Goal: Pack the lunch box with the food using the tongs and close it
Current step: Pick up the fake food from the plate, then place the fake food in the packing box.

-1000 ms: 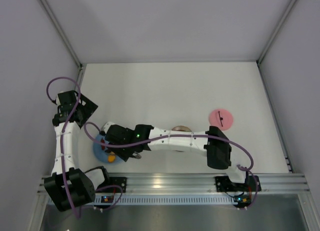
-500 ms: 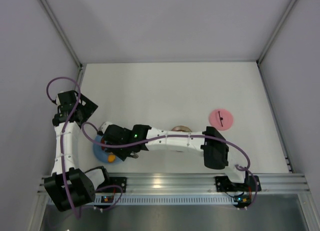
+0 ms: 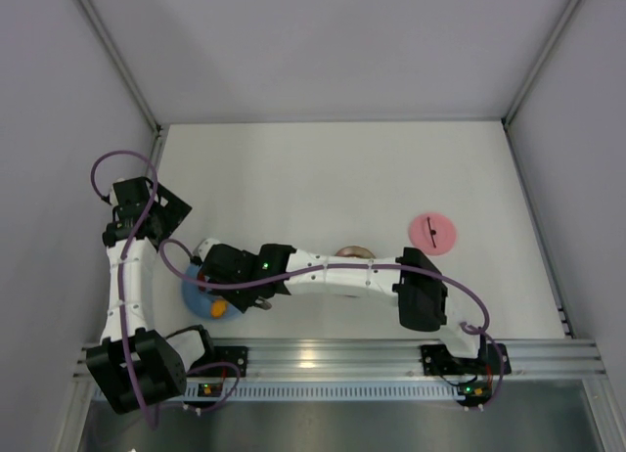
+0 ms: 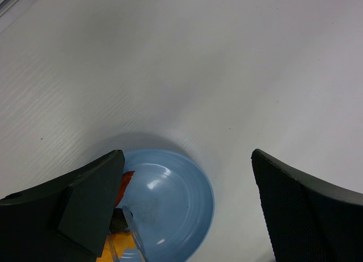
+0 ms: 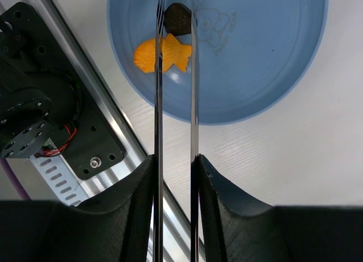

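My right gripper [image 5: 174,159] is shut on the silver tongs [image 5: 158,103], whose two arms reach out over the blue plate [image 5: 266,58]. The tong tips straddle a dark brown food piece [image 5: 178,18], just beyond an orange piece [image 5: 161,55]. Hovering behind the same plate [image 4: 176,205], my left gripper [image 4: 187,160] is open and holds nothing; a red piece [image 4: 126,182] and a tong tip [image 4: 135,233] show beside its left finger. The steel lunch box [image 3: 354,251] is half hidden behind my right forearm. Its pink lid [image 3: 431,232] lies flat to the right.
The aluminium rail [image 3: 333,354] and the left arm's base mount [image 5: 39,103] run close beside the plate's near edge. Grey walls enclose the white table [image 3: 333,178] on the left, the back and the right.
My right gripper has squeezed the tongs narrower and edged slightly left over the plate. The left arm, the lid and the lunch box have not moved.
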{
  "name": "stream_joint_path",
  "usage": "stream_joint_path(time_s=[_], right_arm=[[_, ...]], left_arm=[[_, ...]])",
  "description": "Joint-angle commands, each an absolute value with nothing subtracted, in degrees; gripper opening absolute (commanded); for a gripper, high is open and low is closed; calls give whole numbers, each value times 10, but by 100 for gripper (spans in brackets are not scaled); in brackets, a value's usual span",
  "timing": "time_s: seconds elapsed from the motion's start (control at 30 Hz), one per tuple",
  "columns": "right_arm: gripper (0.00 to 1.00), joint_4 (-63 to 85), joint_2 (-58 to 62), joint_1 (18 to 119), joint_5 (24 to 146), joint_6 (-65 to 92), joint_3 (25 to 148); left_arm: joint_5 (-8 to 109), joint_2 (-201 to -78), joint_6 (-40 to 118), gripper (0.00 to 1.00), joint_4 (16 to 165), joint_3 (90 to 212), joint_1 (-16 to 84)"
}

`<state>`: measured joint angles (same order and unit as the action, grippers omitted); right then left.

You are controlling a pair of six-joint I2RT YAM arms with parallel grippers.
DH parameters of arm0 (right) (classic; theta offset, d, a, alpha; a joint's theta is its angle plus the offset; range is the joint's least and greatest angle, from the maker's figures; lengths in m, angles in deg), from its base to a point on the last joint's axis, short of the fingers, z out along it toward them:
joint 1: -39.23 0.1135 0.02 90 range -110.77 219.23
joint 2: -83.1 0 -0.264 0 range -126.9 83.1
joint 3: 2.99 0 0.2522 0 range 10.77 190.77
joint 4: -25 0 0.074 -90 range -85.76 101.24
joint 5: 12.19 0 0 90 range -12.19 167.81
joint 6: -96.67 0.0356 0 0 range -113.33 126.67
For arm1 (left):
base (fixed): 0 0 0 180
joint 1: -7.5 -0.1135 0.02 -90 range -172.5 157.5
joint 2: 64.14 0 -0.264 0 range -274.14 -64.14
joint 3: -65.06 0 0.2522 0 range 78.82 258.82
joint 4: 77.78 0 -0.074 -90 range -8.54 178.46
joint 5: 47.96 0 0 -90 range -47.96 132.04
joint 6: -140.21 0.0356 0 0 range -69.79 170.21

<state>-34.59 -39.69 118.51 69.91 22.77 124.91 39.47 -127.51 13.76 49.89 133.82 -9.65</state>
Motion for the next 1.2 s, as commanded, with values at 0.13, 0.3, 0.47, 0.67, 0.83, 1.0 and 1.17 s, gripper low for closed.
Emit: stream_joint_path(time_s=[0.13, 0.3, 0.47, 0.67, 0.83, 1.0, 1.17], right_arm=[[31, -342, -374, 1191, 660, 228, 1268], [31, -342, -353, 1183, 648, 228, 1259], [31, -351, -331, 1177, 629, 228, 1255], [31, -353, -297, 1165, 616, 231, 1230], [31, -360, -269, 1160, 603, 235, 1216], [31, -369, -245, 1160, 596, 241, 1198], [31, -384, -205, 1159, 580, 253, 1165]], left_arm=[[398, -1274, 140, 99, 527, 1335, -99], [399, -1274, 140, 99, 527, 1334, -99], [398, -1272, 141, 99, 527, 1333, -99], [399, -1272, 140, 99, 528, 1333, -99], [401, -1272, 140, 99, 529, 1333, -100], [400, -1271, 140, 99, 528, 1333, -99], [402, -1271, 140, 99, 528, 1333, -99]])
